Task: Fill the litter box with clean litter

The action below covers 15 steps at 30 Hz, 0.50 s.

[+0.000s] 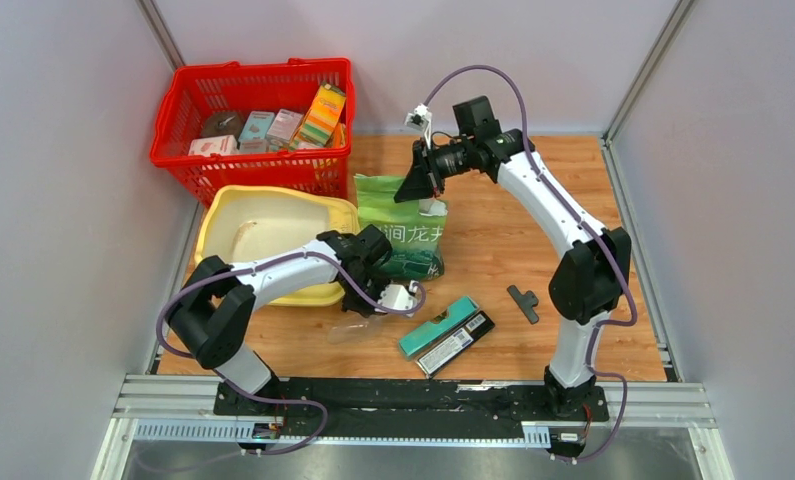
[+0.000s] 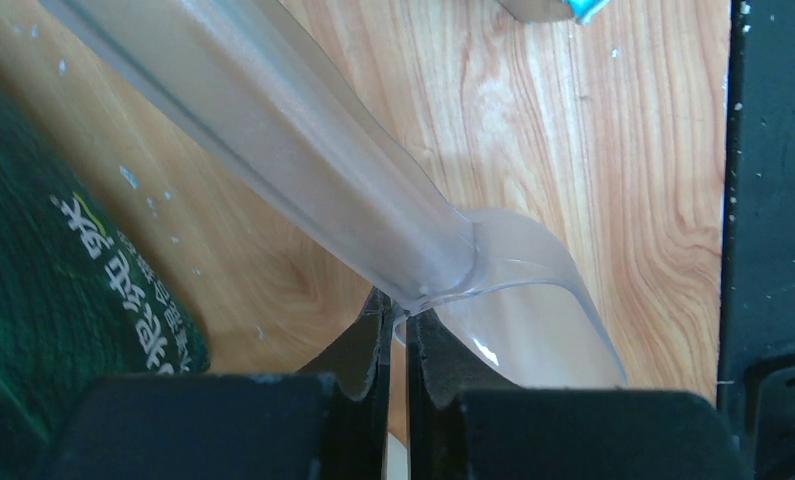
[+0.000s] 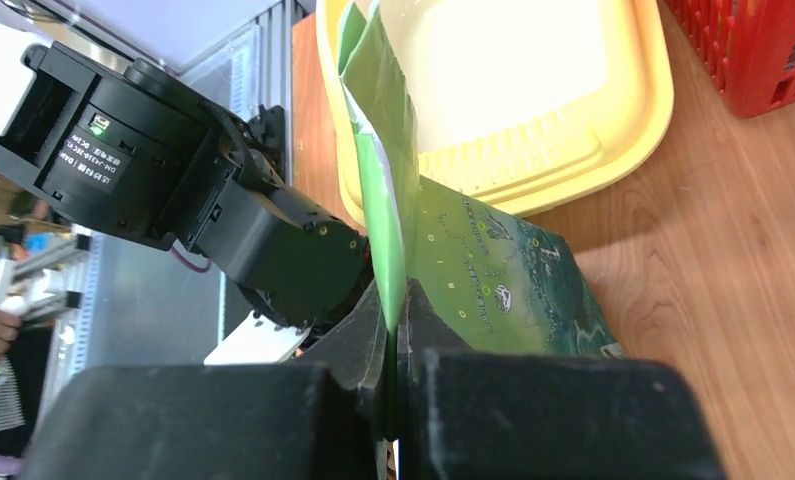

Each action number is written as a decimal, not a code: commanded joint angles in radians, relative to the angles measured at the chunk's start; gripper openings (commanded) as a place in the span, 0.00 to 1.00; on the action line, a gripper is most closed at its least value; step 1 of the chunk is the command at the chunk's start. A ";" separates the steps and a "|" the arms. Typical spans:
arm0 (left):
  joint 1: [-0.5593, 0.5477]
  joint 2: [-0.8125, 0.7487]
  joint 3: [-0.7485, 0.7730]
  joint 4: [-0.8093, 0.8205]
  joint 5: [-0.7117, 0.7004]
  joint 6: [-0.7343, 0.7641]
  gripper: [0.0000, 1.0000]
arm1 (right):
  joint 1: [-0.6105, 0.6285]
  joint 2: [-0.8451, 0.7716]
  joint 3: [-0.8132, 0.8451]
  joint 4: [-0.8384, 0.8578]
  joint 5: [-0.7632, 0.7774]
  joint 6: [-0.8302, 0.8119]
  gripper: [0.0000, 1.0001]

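Now | left tool (image 2: 397, 318): nearly closed, pinching scoop (image 2: 303, 160); right tool (image 3: 393, 320): clamped tight on green bag (image 3: 493, 270) top edge

Red mesh basket (image 1: 263, 175) holds boxed goods (image 1: 273, 128). Green bag (image 1: 403, 225) stands mid-table. Translucent scoop (image 2: 323, 170) near front. Teal box (image 1: 438, 325) touches black box (image 1: 456, 343).

The litter box (image 1: 263, 225) sits hemmed in on my screen: red basket (image 1: 253, 110) close behind it, green bag (image 1: 405, 228) standing just beside its right rim, my left arm (image 1: 283, 272) draped over its near rim. Its far half lies open from above. Bare counter (image 1: 503, 215) opens right of the bag; nearer me a clear scoop (image 2: 303, 170), two flat boxes (image 1: 448, 328) and a black T-shaped piece (image 1: 523, 302) clutter the lane.
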 commanded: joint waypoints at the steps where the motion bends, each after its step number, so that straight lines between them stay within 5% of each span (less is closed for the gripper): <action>1: -0.024 0.008 0.014 0.059 -0.016 -0.031 0.01 | 0.034 -0.131 0.002 -0.002 0.042 -0.169 0.00; 3: -0.024 -0.004 0.007 0.059 0.000 -0.034 0.00 | 0.031 -0.139 0.018 0.018 0.042 -0.154 0.00; 8: -0.024 -0.042 0.007 0.038 0.007 -0.066 0.00 | -0.045 -0.092 0.129 0.031 0.077 0.116 0.45; 12: -0.015 -0.056 0.015 0.033 0.006 -0.095 0.00 | -0.090 -0.130 0.128 0.038 0.336 0.237 0.65; 15: -0.010 -0.056 0.023 0.038 0.010 -0.117 0.00 | -0.089 -0.124 0.138 -0.070 0.520 0.234 0.70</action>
